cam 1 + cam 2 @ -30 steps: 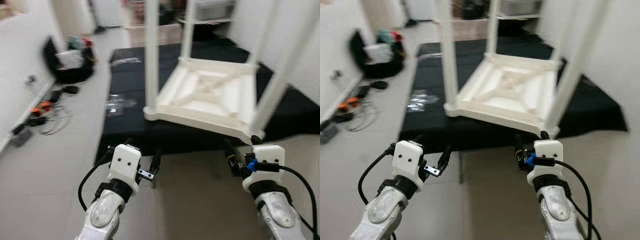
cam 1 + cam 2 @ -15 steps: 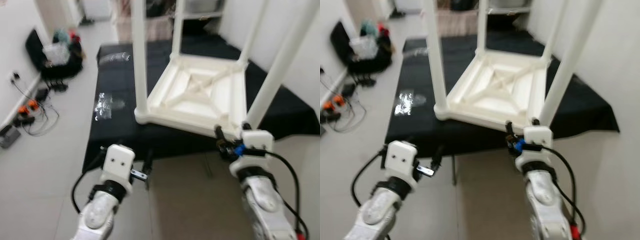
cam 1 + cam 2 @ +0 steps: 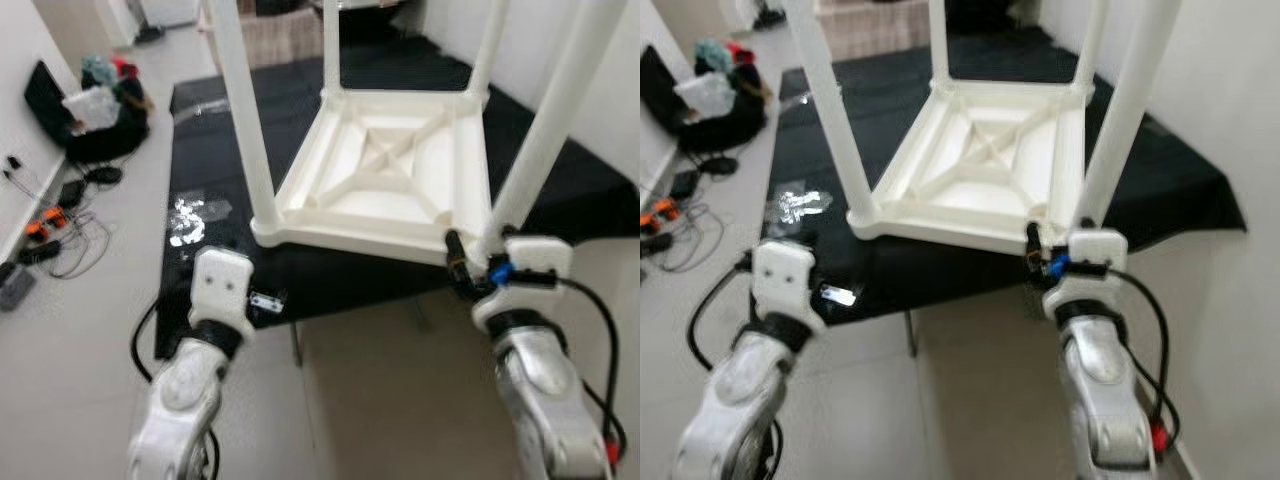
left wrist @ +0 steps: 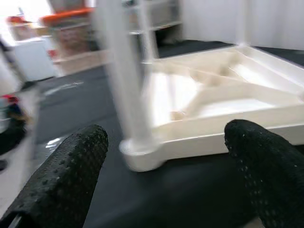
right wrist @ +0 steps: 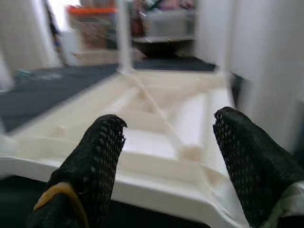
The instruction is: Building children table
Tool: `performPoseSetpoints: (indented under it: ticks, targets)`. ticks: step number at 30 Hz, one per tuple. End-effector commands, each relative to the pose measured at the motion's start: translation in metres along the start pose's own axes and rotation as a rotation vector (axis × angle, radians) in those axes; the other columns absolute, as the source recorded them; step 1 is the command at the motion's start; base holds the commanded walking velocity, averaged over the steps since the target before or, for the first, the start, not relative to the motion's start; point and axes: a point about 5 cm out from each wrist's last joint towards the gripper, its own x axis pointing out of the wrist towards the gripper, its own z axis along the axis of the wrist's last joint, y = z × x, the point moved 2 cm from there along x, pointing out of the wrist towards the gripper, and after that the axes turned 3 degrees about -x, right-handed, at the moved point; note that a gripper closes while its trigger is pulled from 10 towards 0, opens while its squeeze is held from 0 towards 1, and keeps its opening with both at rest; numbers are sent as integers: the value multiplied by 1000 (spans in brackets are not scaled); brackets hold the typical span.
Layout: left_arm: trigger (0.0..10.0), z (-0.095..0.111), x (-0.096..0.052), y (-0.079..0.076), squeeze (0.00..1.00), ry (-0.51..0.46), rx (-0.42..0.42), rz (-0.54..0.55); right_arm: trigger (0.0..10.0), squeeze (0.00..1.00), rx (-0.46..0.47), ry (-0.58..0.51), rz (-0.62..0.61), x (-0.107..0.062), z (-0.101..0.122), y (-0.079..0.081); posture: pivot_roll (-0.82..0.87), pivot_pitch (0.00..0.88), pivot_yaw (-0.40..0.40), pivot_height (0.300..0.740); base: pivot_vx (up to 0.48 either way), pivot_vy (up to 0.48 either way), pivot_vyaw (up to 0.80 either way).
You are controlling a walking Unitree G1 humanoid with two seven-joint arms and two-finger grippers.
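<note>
A white children's table (image 3: 380,170) lies upside down on a black-covered platform (image 3: 200,150), its legs pointing up. My left gripper (image 4: 164,161) is open with nothing between its fingers, facing the corner that carries the near-left leg (image 3: 245,130). Its white wrist (image 3: 220,285) is at the platform's front edge, short of the table. My right gripper (image 3: 470,262) is open at the near-right corner, beside the near-right leg (image 3: 545,130). In the right wrist view the table's front rim (image 5: 156,190) spans the gap between the black fingers (image 5: 90,166).
Strips of clear tape lie on the black cover left of the table. Bags and clothes (image 3: 85,100) and loose cables (image 3: 45,215) sit on the floor along the left wall. A white wall (image 3: 1230,90) runs close on the right.
The view has moved closer to the platform. Both arms have reached forward; the right gripper has come up to the table's near-right corner and the left wrist to the platform's edge.
</note>
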Motion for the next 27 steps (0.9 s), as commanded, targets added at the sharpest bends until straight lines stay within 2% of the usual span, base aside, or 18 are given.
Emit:
performPoseSetpoints:
  ticks: [1, 5, 7, 10, 11, 13, 14, 15, 17, 19, 21, 22, 23, 24, 25, 26, 27]
  targets:
    - [10000, -6, 2, 17, 0, 30, 40, 43, 10000, 0, -35, 6, 4, 7, 1, 3, 27, 103, -5, 740, 0, 0, 0]
    - [10000, -5, 4, 18, 0, 31, 44, 31, 10000, 0, -58, 5, -26, 10, 1, -2, 27, 103, -5, 740, 0, 0, 0]
    - [10000, -10, 10, 15, 0, 78, 50, -83, 10000, 0, -160, 34, -149, 16, 1, -19, 33, 117, -9, 740, 0, 0, 0]
    - [10000, -12, 11, 14, 0, 97, 48, -133, 10000, 0, -178, 40, -196, 18, 1, -25, 33, 117, -9, 740, 0, 0, 0]
    - [10000, -15, 14, 14, 0, 115, 60, -193, 10000, 0, -209, 44, -253, 18, 3, -31, 38, 122, -7, 740, 0, 0, 0]
    - [10000, -21, 20, 24, 0, 139, 120, -226, 10000, 0, -211, 55, -307, 17, 3, -35, 35, 128, -2, 740, 0, 0, 0]
    - [10000, -21, 20, 24, 0, 139, 120, -226, 10000, 0, -211, 55, -307, 17, 3, -35, 35, 128, -2, 740, 0, 0, 0]
    - [10000, -24, 25, 32, 0, 148, 141, -220, 10000, 0, -217, 71, -339, 15, 2, -38, 35, 129, 0, 740, 0, 0, 0]
    - [10000, -24, 25, 32, 0, 148, 141, -220, 10000, 0, -217, 71, -339, 15, 2, -38, 35, 129, 0, 740, 0, 0, 0]
    - [10000, -23, 39, 50, 0, 136, 178, -196, 10000, 0, -271, 125, -419, 11, -4, -48, 39, 146, 2, 740, 0, 0, 0]
    - [10000, -22, 43, 55, 0, 128, 183, -187, 10000, 4, -285, 144, -441, 9, -7, -51, 39, 146, 2, 740, 0, 0, 0]
    - [10000, -20, 49, 61, 0, 117, 206, -182, 10000, 1000, -285, 155, -468, 8, -9, -55, 37, 152, 7, 740, 0, 0, 0]
    - [10000, -20, 49, 61, 0, 117, 206, -182, 10000, 1000, -285, 155, -468, 8, -9, -55, 37, 152, 7, 740, 0, 0, 0]
    - [10000, -17, 54, 64, 212, 102, 220, -179, 10000, 1000, -297, 159, -492, 7, -9, -58, 41, 160, 7, 740, 0, 0, 0]
    - [10000, -17, 54, 64, 212, 102, 220, -179, 10000, 1000, -297, 159, -492, 7, -9, -58, 41, 160, 7, 740, 0, 0, 0]
    - [10000, -11, 63, 64, 1000, 80, 222, -181, 10000, 1000, -305, 174, -534, 6, -11, -63, 47, 168, 7, 740, 0, 0, 0]
    - [10000, -11, 63, 64, 1000, 80, 222, -181, 10000, 1000, -305, 174, -534, 6, -11, -63, 47, 168, 7, 740, 0, 0, 0]
